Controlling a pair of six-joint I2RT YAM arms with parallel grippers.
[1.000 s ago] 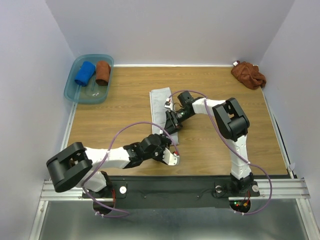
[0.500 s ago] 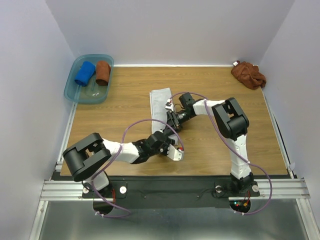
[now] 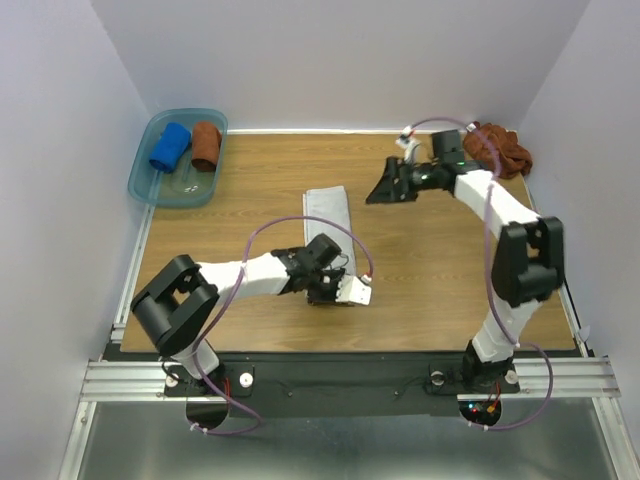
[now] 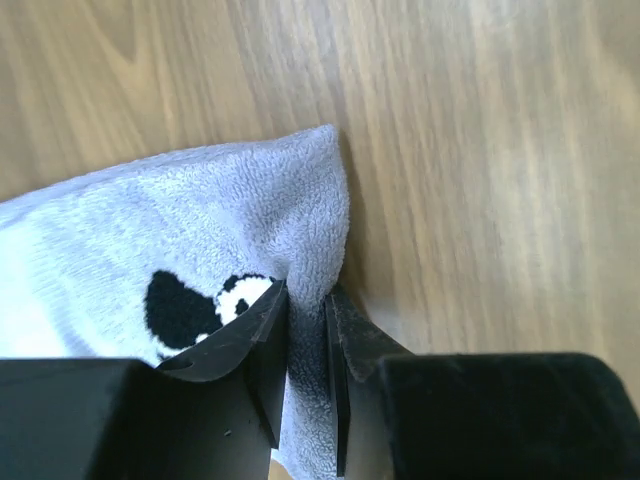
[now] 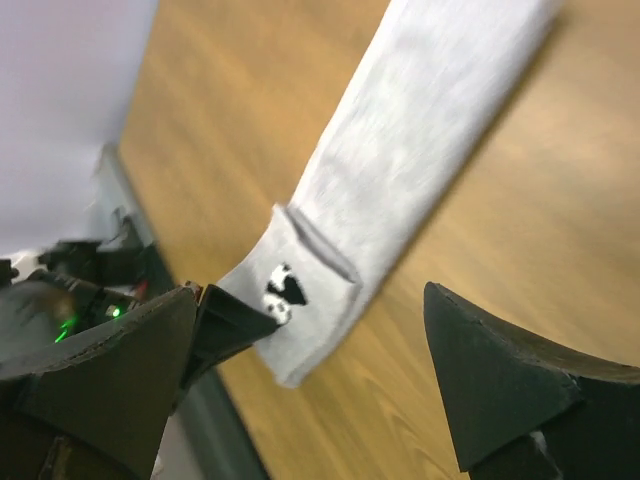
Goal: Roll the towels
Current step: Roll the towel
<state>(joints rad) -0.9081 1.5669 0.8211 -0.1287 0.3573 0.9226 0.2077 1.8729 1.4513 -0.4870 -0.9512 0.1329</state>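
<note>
The light grey towel (image 3: pixel 326 205) lies lengthwise in the middle of the table, its near end folded over. My left gripper (image 3: pixel 338 290) is shut on that near end. In the left wrist view the jaws (image 4: pixel 308 300) pinch the towel's edge (image 4: pixel 300 200) beside a black-and-white panda motif (image 4: pixel 185 305). My right gripper (image 3: pixel 382 188) is open and empty, raised above the table right of the towel's far end. Its wrist view looks down on the grey towel (image 5: pixel 420 150) between the wide-open fingers (image 5: pixel 500 370). The rust-brown towel (image 3: pixel 497 148) lies crumpled at the back right corner.
A translucent blue tub (image 3: pixel 150 178) at the back left holds a blue roll (image 3: pixel 170 146) and a brown roll (image 3: pixel 206 146). White walls enclose the table on three sides. A black rail (image 3: pixel 340 370) runs along the near edge.
My right gripper has left the towel's middle and swung up toward the back right. My left gripper has moved slightly toward the back with the towel's near end.
</note>
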